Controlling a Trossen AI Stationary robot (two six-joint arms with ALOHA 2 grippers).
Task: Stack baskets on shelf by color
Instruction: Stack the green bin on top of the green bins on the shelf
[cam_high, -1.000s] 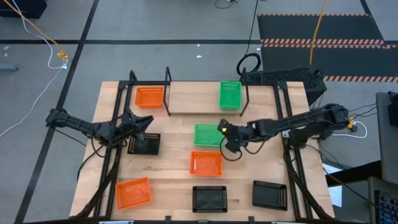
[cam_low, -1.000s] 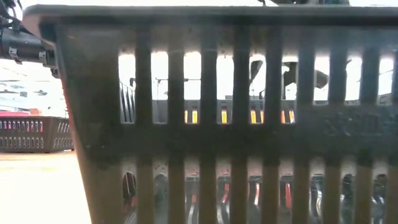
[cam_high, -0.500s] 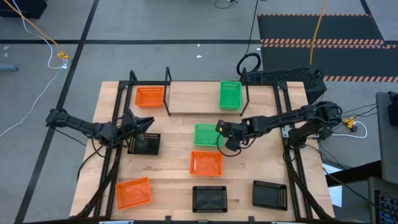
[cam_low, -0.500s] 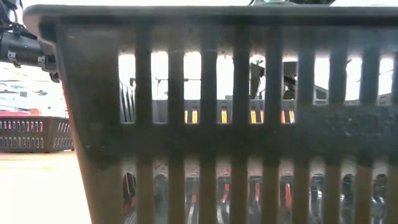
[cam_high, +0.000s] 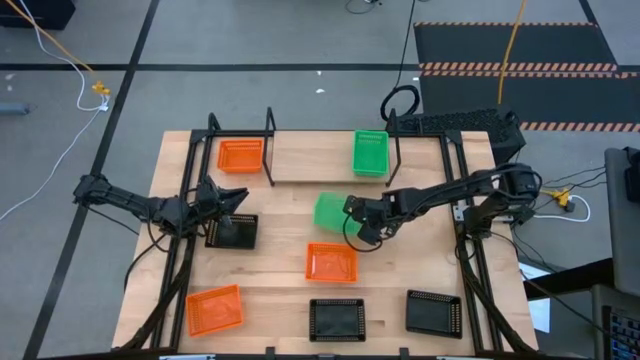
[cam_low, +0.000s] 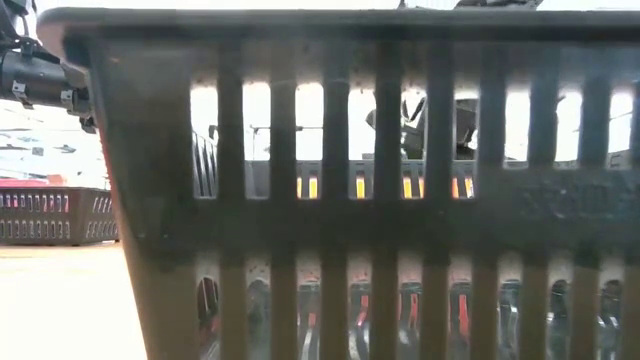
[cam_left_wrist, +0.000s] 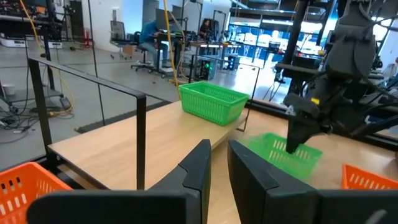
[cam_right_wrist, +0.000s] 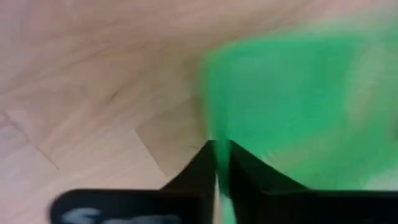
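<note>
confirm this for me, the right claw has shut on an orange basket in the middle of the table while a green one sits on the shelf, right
Not quite: the basket in the right claw is green, not orange. The high view shows the claw shut on the rim of the green basket at mid-table; the orange basket nearby lies untouched. The rest holds: another green basket does sit on the shelf.

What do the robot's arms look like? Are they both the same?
Yes, they match. The left arm and right arm are both thin, dark and jointed, with black cables hanging off them. Each ends in two flat black fingers. The right arm has a little yellow mark near its gripper.
</note>
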